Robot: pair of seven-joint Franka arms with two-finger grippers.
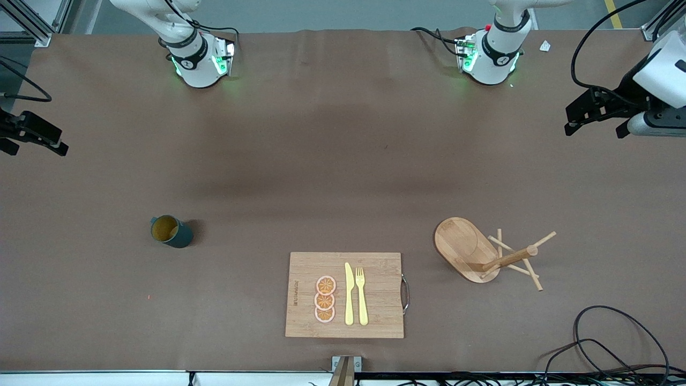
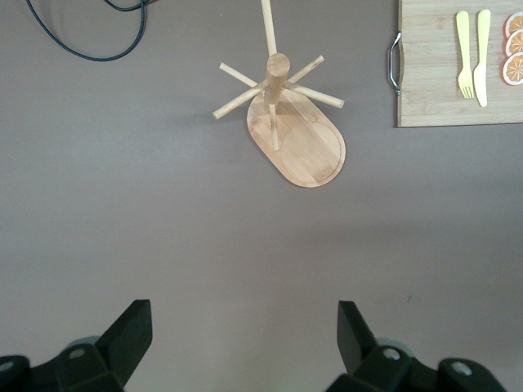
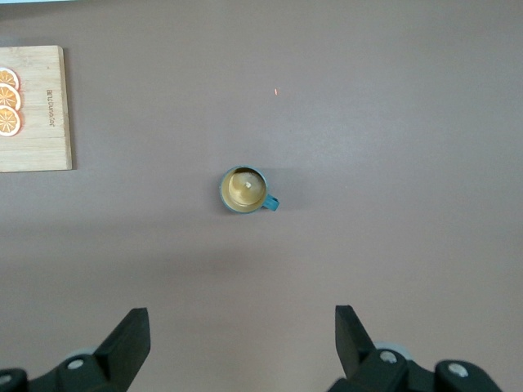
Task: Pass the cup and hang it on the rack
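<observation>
The dark teal cup (image 1: pixel 171 231) stands upright on the table toward the right arm's end, its tan inside showing; the right wrist view shows it from above (image 3: pixel 243 189). The wooden rack (image 1: pixel 485 252) stands on its oval base toward the left arm's end, and the left wrist view shows it (image 2: pixel 294 131). My right gripper (image 1: pixel 33 147) hangs open and empty high over the table's edge at the right arm's end (image 3: pixel 243 318). My left gripper (image 1: pixel 595 128) hangs open and empty high over the left arm's end (image 2: pixel 245 314).
A rectangular wooden cutting board (image 1: pixel 344 295) with a metal handle lies between cup and rack, nearer to the front camera. It bears a yellow knife (image 1: pixel 349 294), a yellow fork (image 1: pixel 362 295) and three orange slices (image 1: pixel 325 299). Black cables (image 1: pixel 605 343) lie by the near corner.
</observation>
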